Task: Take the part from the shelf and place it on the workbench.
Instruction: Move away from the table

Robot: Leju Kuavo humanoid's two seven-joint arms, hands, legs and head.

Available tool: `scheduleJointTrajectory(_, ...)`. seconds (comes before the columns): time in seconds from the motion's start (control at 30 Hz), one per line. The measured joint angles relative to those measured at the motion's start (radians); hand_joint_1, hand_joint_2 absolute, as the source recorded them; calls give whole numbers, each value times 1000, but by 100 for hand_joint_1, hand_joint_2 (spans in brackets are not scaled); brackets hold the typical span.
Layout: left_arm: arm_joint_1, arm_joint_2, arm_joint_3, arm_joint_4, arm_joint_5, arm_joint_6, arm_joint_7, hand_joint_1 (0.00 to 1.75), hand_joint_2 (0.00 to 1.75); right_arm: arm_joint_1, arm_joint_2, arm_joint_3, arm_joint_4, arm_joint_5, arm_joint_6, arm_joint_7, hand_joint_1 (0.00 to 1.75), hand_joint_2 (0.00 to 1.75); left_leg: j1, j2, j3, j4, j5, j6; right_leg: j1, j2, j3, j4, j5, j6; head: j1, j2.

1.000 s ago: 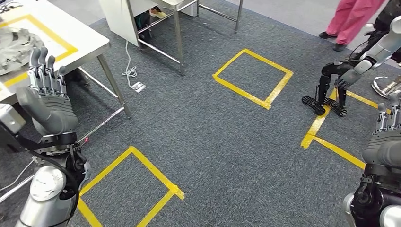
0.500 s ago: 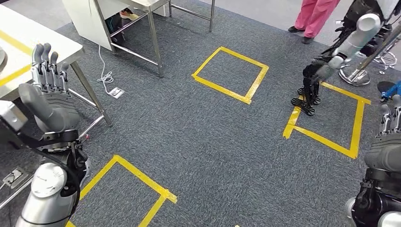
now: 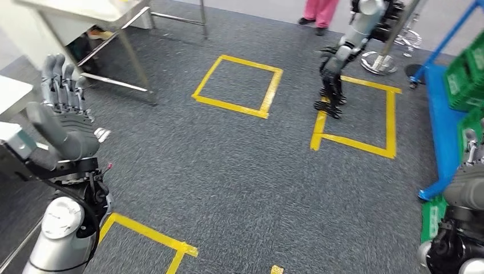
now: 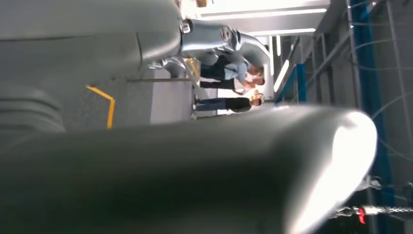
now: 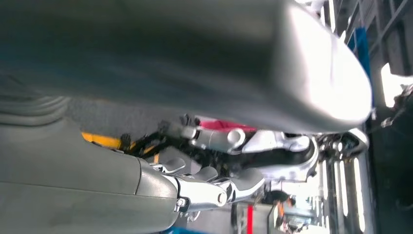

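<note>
**Turned right toward rack, both hands bare**

Head view: whole pic shifted vs 0.5 s ago, so cam turned right, not the things. White workbench [image 3: 10,91] now just a corner at far left. Blue shelf frame [image 3: 442,114] w/ green crates [image 3: 463,77] newly in at right edge. Second robot [image 3: 348,45] and pink trousers of a person [image 3: 318,10] now up top, centre-right. Yellow tape square [image 3: 238,85] on grey carpet, mid-top. Part: location, heading and long axis can't be told. Left hand [image 3: 60,123] raised at left, fingers [image 3: 57,85] straight up and a bit apart, thumb out to the side, gripping nothing, same pose as before. Right hand [image 3: 469,174] at right edge, fingers up, nothing in it, touching nothing.

Left wrist view: left hand [image 4: 146,161] close and blurred, thick thumb across the front, fingers [image 4: 209,41] stretched out, nothing betw. them. People [image 4: 229,87] standing far off.

Right wrist view: right hand [image 5: 185,53] blurred, thumb and fingers [image 5: 209,192] well apart, bare gap betw. them. Second robot [image 5: 272,146] beyond, over the carpet.
</note>
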Motion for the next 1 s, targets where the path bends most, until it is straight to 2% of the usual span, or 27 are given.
scheduleJointTrajectory(0.03,3,0,-1,1,-2,2,0,0,0,4,0,0,0,0,-2,3,0,0,-1,-5,-42,61,-13,-1,0,15,1,1,-2,-1,-6,0)
scheduleJointTrajectory(0.07,6,0,-2,1,-6,6,0,0,0,8,0,0,-1,0,-5,8,0,0,-1,-7,-72,95,-10,-1,0,31,2,2,-4,-1,-10,0)
scheduleJointTrajectory(0.1,9,0,-3,1,-10,10,0,0,0,14,0,-1,-3,0,-8,14,0,0,-1,-8,-81,90,14,-2,-1,47,3,4,-7,0,-12,0)
scheduleJointTrajectory(0.13,10,0,-4,2,-15,14,1,0,0,20,0,-3,-6,1,-12,21,0,0,1,-13,-70,48,53,-1,-2,63,5,7,-10,3,-15,0)
scheduleJointTrajectory(0.17,12,0,-6,2,-20,17,2,0,0,26,-1,-6,-9,1,-15,27,0,0,4,-30,-45,-18,95,-2,-4,79,7,10,-14,8,-18,0)
scheduleJointTrajectory(0.2,15,0,-7,2,-24,21,4,0,0,30,-3,-9,-12,3,-17,33,0,0,8,-52,-18,-82,122,-2,-5,94,7,14,-18,14,-20,0)
scheduleJointTrajectory(0.23,17,0,-8,2,-26,23,5,0,0,33,-5,-11,-15,5,-18,38,0,0,11,-72,7,-130,136,-1,-6,107,5,20,-21,19,-22,0)
scheduleJointTrajectory(0.27,20,-1,-10,2,-28,25,5,0,0,36,-8,-14,-18,8,-20,43,0,0,12,-84,23,-156,137,0,-9,119,1,22,-22,25,-22,0)
scheduleJointTrajectory(0.33,23,-1,-11,2,-30,28,6,0,0,46,-14,-19,-25,16,-23,53,0,0,10,-70,36,-166,131,9,-13,142,-8,23,-20,36,-21,0)
scheduleJointTrajectory(0.37,23,-2,-12,2,-30,28,6,0,0,53,-17,-22,-28,20,-27,57,0,0,10,-59,39,-167,131,13,-15,143,-13,24,-21,40,-20,0)
scheduleJointTrajectory(0.4,22,-3,-13,3,-30,29,6,0,0,58,-20,-27,-31,25,-31,59,0,0,11,-48,43,-169,130,18,-13,126,-23,39,-29,45,-16,0)
scheduleJointTrajectory(0.43,22,-4,-14,3,-31,32,8,0,0,61,-23,-32,-34,31,-37,61,0,0,12,-36,47,-171,128,22,-10,96,-42,73,-43,49,-9,0)
scheduleJointTrajectory(0.5,24,-3,-13,3,-33,44,16,0,0,75,-27,-44,-35,40,-55,64,0,0,5,-12,54,-171,123,31,-8,23,-107,196,-89,55,7,0)
scheduleJointTrajectory(0.53,28,-2,-10,4,-32,55,19,0,0,88,-27,-51,-35,43,-66,65,0,0,1,0,56,-171,119,34,-9,5,-142,259,-107,55,12,0)
scheduleJointTrajectory(0.57,35,-1,-4,5,-29,67,20,0,0,106,-27,-60,-34,44,-78,64,0,0,-3,14,58,-171,116,36,-9,-4,-167,298,-113,53,16,0)
scheduleJointTrajectory(0.6,44,1,5,7,-25,82,17,0,0,124,-27,-71,-32,44,-89,62,0,0,-7,28,62,-171,112,38,-8,-8,-174,302,-101,48,20,0)
scheduleJointTrajectory(0.63,55,2,15,8,-19,97,11,0,0,142,-27,-83,-30,43,-100,58,0,0,-9,41,67,-171,107,39,-5,-10,-159,266,-75,42,23,0)
scheduleJointTrajectory(0.67,67,3,28,9,-12,113,2,0,0,161,-27,-98,-26,40,-109,51,0,0,-12,54,72,-172,102,39,0,-20,-126,200,-40,33,25,0)
scheduleJointTrajectory(0.7,79,4,44,10,-5,127,-8,0,0,179,-27,-115,-21,34,-116,43,0,0,-14,67,78,-173,97,38,11,-44,-90,129,-19,23,26,0)
scheduleJointTrajectory(0.73,94,5,61,10,0,137,-18,0,0,199,-26,-133,-14,26,-121,34,0,0,-17,79,83,-175,93,36,21,-66,-56,71,-6,14,27,0)
scheduleJointTrajectory(0.77,112,6,81,11,2,146,-25,0,0,221,-25,-152,-5,14,-125,22,0,0,-18,91,87,-177,89,33,30,-81,-34,35,-4,8,27,0)
scheduleJointTrajectory(0.8,133,7,101,12,0,151,-30,0,0,244,-24,-171,7,-3,-125,10,0,0,-20,104,90,-179,86,29,36,-86,-25,22,-10,4,27,0)
scheduleJointTrajectory(0.87,171,8,143,19,-10,155,-32,0,0,289,-18,-207,35,-54,-118,-18,0,0,-20,124,97,-185,80,22,34,-57,-15,9,-7,1,26,0)
scheduleJointTrajectory(0.9,185,8,162,24,-16,155,-33,0,0,307,-12,-224,52,-86,-111,-33,0,0,-19,113,99,-182,75,18,31,-44,-7,-2,-4,-1,24,0)
scheduleJointTrajectory(0.93,195,8,180,31,-20,156,-34,0,0,320,-5,-240,70,-119,-101,-48,0,0,-18,87,93,-166,64,16,26,-31,2,-12,-1,-2,22,0)
scheduleJointTrajectory(1.0,210,8,206,52,-17,156,-40,0,0,336,12,-262,109,-178,-82,-73,0,0,-15,18,44,-73,25,12,19,-5,13,-24,3,-5,13,0)
